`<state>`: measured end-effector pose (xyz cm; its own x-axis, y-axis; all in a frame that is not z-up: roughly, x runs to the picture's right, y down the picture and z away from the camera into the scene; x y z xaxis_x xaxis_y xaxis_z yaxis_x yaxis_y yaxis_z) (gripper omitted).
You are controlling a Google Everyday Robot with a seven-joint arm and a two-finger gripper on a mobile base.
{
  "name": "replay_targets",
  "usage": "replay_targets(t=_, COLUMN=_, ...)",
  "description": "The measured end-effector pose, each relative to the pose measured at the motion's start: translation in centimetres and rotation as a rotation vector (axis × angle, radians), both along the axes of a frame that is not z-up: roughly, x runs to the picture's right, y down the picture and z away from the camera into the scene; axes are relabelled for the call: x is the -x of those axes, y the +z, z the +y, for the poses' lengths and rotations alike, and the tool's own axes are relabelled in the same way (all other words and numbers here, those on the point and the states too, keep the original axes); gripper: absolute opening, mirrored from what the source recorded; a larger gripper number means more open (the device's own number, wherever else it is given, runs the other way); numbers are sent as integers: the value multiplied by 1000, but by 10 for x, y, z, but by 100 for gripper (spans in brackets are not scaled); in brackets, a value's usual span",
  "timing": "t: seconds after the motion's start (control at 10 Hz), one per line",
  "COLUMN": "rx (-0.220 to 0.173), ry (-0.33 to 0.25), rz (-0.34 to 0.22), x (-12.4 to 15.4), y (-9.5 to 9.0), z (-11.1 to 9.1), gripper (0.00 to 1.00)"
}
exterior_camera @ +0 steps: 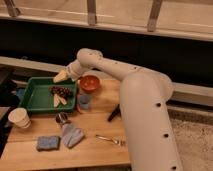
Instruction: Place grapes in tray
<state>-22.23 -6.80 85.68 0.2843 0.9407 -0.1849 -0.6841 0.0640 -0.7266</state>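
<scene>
Hovering over the tray's [35, 106] far rim, my gripper [61, 76] holds nothing; jaw spread unreadable. Grapes [61, 91] lie inside

wooden table [100, 150] | dark wall panel behind | pale railing posts above | dim light

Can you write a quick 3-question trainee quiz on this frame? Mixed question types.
1. True or false: the grapes lie inside the tray.
2. Where is the gripper? A) above the tray's far right rim B) over the fork C) beside the paper cup
3. Fill in: the orange-red bowl sits to the ____ of the tray in the camera view.

Key: 1 true; 2 A; 3 right
</scene>
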Motion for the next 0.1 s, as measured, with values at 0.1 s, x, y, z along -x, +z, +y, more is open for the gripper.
replay_targets(t=0.1, rx=0, ry=1, rz=2, x=-2, y=0, z=0, gripper=80)
